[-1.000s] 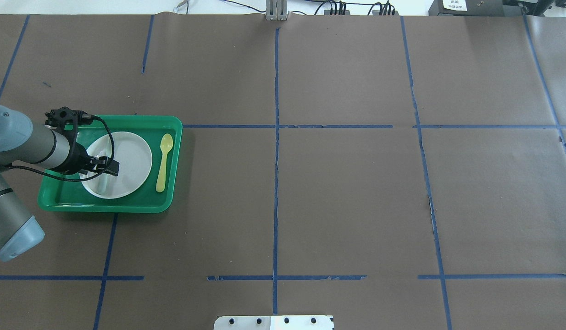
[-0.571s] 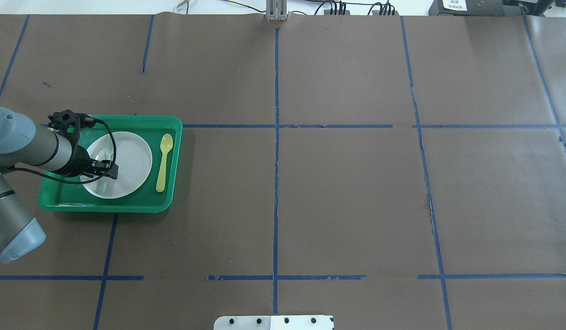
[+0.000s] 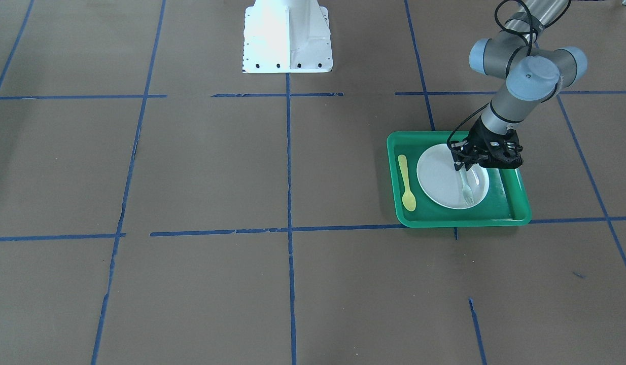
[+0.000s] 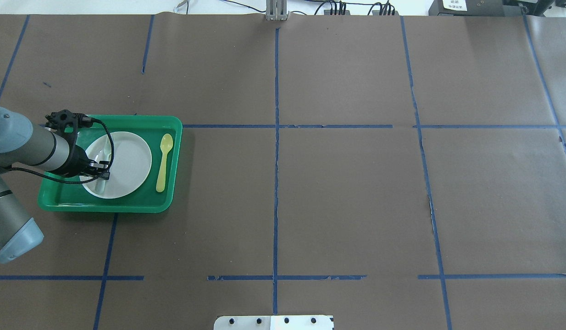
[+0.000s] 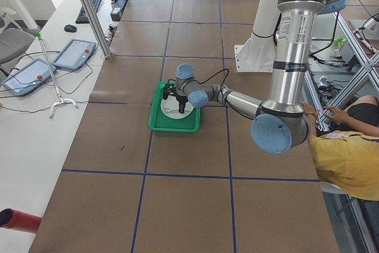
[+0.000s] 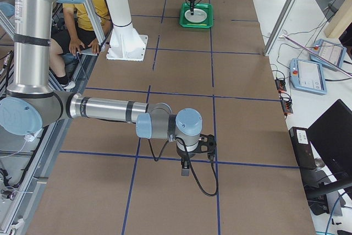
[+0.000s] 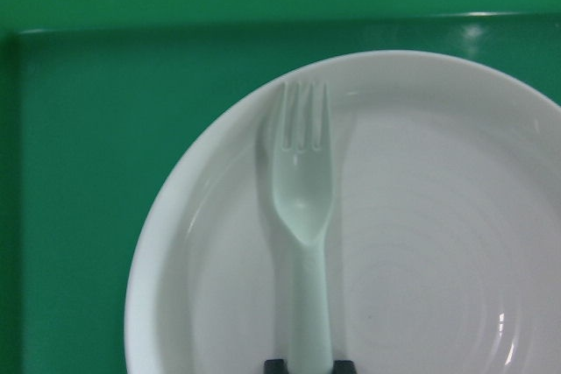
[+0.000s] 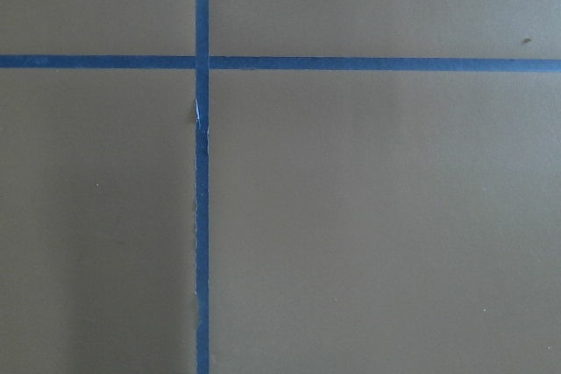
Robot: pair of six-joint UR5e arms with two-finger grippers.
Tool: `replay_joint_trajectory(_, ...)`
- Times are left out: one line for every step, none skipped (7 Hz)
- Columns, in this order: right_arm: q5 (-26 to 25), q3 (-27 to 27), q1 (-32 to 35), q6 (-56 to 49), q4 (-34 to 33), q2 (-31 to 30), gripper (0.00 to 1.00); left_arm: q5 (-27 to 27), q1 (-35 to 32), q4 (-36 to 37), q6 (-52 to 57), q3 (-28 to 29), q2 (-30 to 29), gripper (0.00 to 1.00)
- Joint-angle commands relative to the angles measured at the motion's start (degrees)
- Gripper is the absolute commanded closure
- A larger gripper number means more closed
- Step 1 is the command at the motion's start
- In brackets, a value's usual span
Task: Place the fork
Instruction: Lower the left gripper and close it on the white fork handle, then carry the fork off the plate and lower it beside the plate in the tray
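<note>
The pale translucent fork (image 7: 302, 208) lies along the left part of a white plate (image 7: 438, 243), tines pointing away from my wrist. My left gripper (image 7: 307, 365) is shut on the middle of its handle; two dark fingertips press against both sides. In the overhead view the left gripper (image 4: 101, 173) hangs low over the plate (image 4: 131, 160), which sits in a green tray (image 4: 127, 204). The fork (image 3: 466, 190) also shows in the front view. My right gripper (image 6: 187, 166) hovers over bare table far from the tray; I cannot tell whether it is open or shut.
A yellow spoon (image 4: 163, 160) lies in the tray to the right of the plate. The tray's raised rim (image 3: 460, 219) surrounds plate and spoon. Brown paper with blue tape lines (image 8: 202, 216) covers the table. A seated person (image 5: 349, 158) is beside the robot base.
My left gripper has closed on the fork. The spoon, plate and tray have stayed put.
</note>
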Motion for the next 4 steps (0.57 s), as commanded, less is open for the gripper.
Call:
replay_joint_trajectory(-0.09, 0.0, 0.0, 0.02, 0.0, 0.0, 0.0, -4.04, -1.05, 0.05, 0.08, -2.71, 0.5, 1.0)
replay_joint_trajectory(0.0, 0.0, 0.0, -0.07, 0.0, 0.0, 0.0, -8.08, -5.15, 0.05, 0.17, -3.25, 1.11, 1.0)
replay_joint_trajectory(0.0, 0.0, 0.0, 0.02, 0.0, 0.0, 0.0, -9.77, -7.46, 0.22, -0.09, -2.82, 2.34, 1.0)
replay_joint_trajectory(-0.09, 0.0, 0.0, -0.07, 0.0, 0.0, 0.0, -10.05, -9.74, 0.23, 0.17, -2.38, 5.05, 1.0)
